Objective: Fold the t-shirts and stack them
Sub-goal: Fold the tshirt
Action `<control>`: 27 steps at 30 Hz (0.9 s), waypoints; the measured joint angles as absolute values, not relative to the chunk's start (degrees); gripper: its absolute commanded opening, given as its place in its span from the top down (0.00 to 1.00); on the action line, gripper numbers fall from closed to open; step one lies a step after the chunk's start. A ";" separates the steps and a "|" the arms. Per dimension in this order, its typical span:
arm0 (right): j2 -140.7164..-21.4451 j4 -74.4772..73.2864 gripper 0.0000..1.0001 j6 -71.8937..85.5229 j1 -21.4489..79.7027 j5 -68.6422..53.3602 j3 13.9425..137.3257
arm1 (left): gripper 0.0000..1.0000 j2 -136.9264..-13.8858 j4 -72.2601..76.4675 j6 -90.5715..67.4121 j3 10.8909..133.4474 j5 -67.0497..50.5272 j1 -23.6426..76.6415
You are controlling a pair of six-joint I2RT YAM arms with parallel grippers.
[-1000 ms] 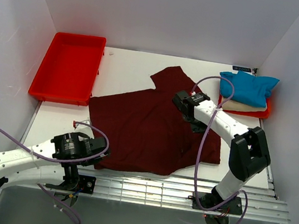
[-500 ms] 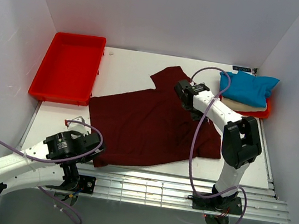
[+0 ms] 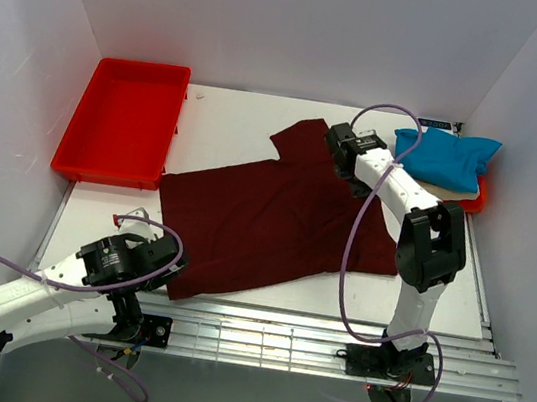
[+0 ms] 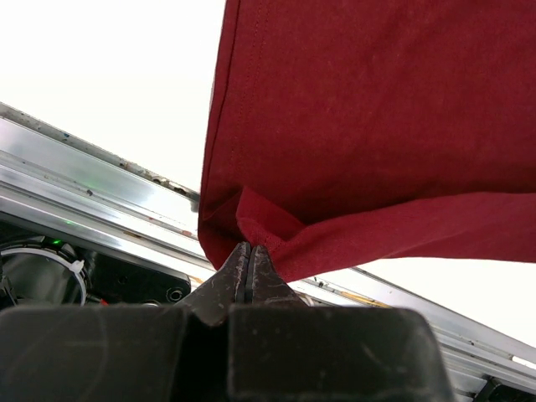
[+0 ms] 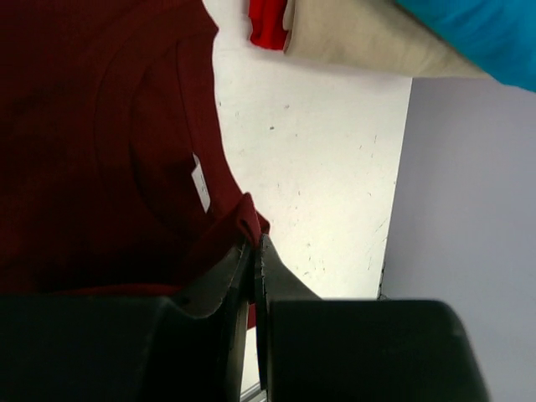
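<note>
Maroon t-shirt (image 3: 276,217) lay spread across the middle of the table (image 3: 230,120), between the red tray (image 3: 124,119) and the blue t-shirt (image 3: 447,157) piled on the cream t-shirt (image 3: 449,193). The left gripper (image 4: 249,255) had its fingers pinched on the near hem corner, the right gripper (image 5: 254,247) on the edge by the neckline. To my eye, a clean fold wanted both pinches tight and moving together, cloth taut and clear of the pile.

- Large dark maroon cloth t-shirt (image 3: 275,227) lies across the middle of the white flat counter (image 3: 229,124).
- Red rectangular plastic tray (image 3: 124,119) sits left of it, in the far-left corner.
- Bright blue cloth t-shirt (image 3: 447,155) lies on the cream cloth t-shirt (image 3: 445,191), on a second red plastic tray (image 3: 477,201), far right.
</note>
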State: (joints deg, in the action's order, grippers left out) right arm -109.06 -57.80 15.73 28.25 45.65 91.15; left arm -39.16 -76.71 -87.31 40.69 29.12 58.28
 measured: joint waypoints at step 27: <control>-121.58 -55.02 0.92 8.73 26.46 45.93 103.53 | 1.00 -44.88 -76.60 -88.12 41.34 31.92 56.01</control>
State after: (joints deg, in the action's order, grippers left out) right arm -121.58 -55.02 8.73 26.46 45.93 103.53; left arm -44.88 -76.60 -88.12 41.34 31.92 56.01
